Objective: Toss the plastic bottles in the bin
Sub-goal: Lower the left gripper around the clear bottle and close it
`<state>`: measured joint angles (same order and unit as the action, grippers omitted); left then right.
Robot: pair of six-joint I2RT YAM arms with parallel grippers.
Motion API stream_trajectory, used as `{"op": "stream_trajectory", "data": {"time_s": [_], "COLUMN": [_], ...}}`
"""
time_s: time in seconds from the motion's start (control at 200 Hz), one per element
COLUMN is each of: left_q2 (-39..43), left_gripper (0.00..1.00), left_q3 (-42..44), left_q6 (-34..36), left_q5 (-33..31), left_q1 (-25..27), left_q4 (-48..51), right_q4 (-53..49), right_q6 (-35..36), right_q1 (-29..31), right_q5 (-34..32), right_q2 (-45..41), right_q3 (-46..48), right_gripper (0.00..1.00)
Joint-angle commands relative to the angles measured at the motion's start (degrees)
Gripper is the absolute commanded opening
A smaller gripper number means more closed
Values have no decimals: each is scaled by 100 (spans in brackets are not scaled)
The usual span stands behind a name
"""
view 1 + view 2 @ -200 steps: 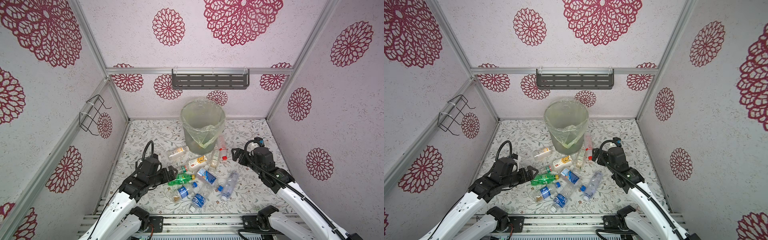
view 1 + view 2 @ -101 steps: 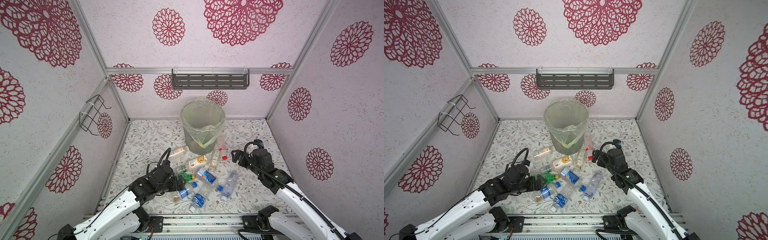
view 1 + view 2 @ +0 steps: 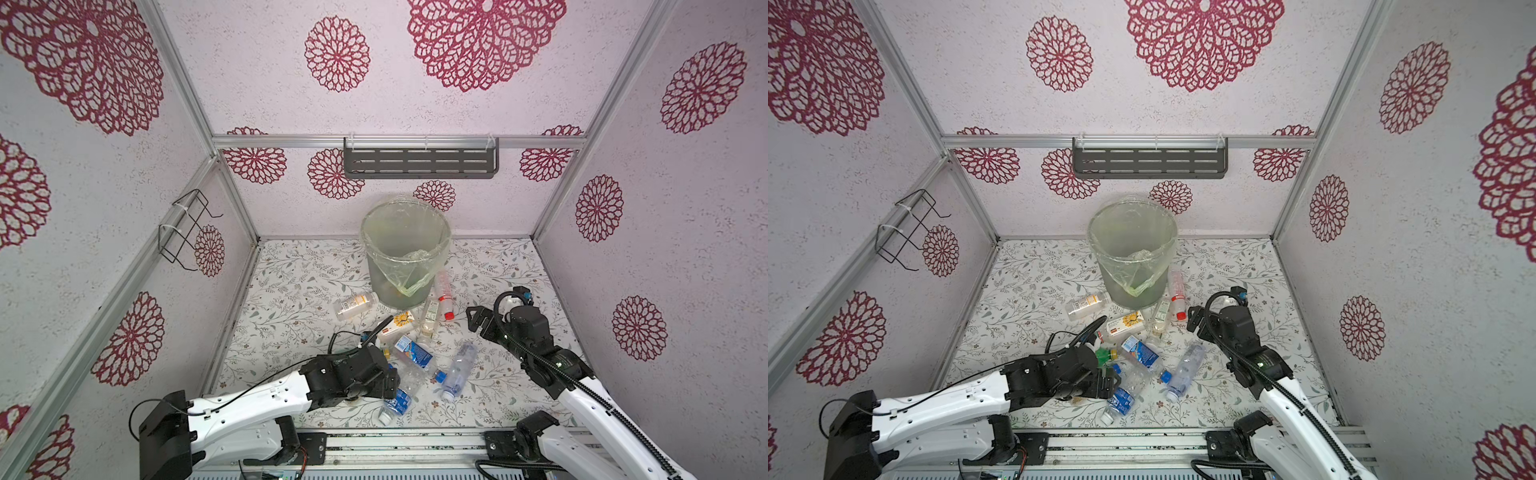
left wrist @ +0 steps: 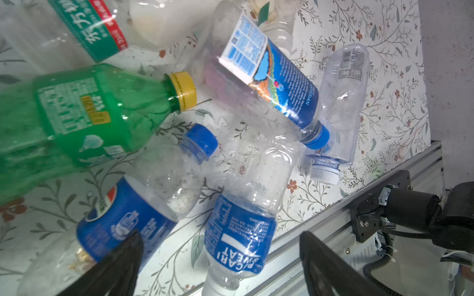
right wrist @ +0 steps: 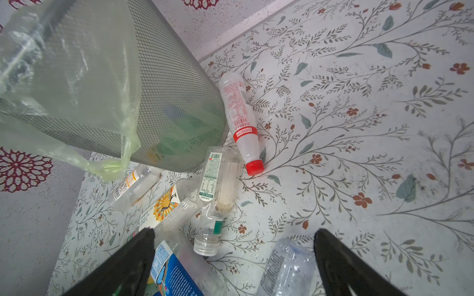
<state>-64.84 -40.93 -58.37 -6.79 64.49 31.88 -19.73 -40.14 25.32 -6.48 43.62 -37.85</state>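
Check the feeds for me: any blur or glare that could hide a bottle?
Left wrist view: the green bottle smears toward its base, and glare whitens the floor beside the Pocari Sweat bottle. Right wrist view: crisp, though the bin softens near the lens. Both top views: evenly lit, sharp, no glare.

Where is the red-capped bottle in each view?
A top view: red-capped bottle lies on the floor just right of the bin.
A top view: same place, right of the bin.
Left wrist: not in it.
Right wrist: beside the bin's mesh wall.
Shared landmark: the bin.
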Motion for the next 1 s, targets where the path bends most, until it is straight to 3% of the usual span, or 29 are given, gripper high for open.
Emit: {"op": "stream_trajectory", "data": {"time_s": [0.0, 0.33, 0.55, 0.991], "left_q2": [-379, -1294, -1779, -3040], "left_gripper": [97, 98, 100, 87], "left_q3": [-345, -607, -934, -1810], "left_q6": [-54, -131, -115, -58], "left_q5": [-252, 15, -196, -482], "left_q1": [231, 641, 810, 1100], "left_q4": [-173, -301, 129, 984], "right_q4": [-66, -214, -233, -297], "right_q6": [-80, -146, -139, -103], "right_q1": [7, 8, 8, -6], "right_q5": [-203, -297, -335, -372], "right_q2": [-204, -588, -653, -726], "right_q3": [-8, 173, 224, 242], "right_gripper": [99, 99, 99, 99]}}
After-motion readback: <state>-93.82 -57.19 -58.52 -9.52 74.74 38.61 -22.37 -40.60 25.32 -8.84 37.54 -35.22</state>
